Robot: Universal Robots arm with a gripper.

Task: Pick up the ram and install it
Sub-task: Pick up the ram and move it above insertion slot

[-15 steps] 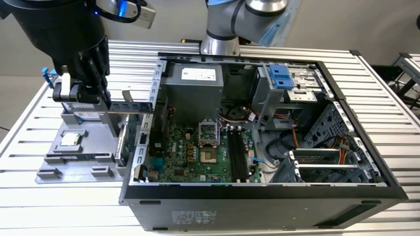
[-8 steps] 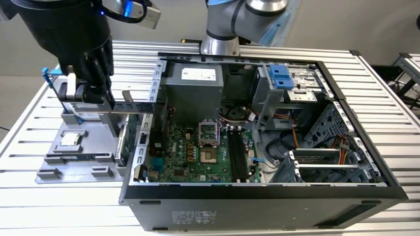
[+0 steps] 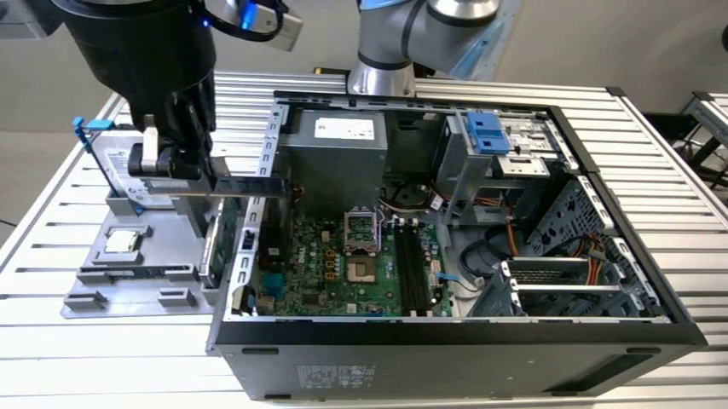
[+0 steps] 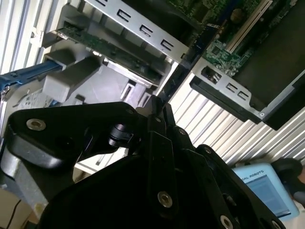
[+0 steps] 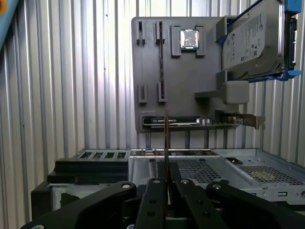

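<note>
Grip on the ram (image 3: 251,184): fingers (image 5: 153,195) of the gripper (image 5: 166,183) pressed together around the middle of the thin dark stick. Held in the air near the table (image 3: 68,358) edge at the exterior view's left, between the grey parts holder (image 5: 200,81) and the open computer case (image 3: 455,332), one end reaching over the case's side wall; contact with that wall impossible to tell. A thin upright line, edge-on, in the first wrist view; in the second wrist view a dark strip running toward the green motherboard (image 3: 330,273). Well apart from the long black slots (image 3: 412,268) on that board. On the holder: a processor chip (image 5: 189,39) lying flat, a hard drive (image 5: 248,43) standing on edge in a blue carrier (image 5: 290,71)
</note>
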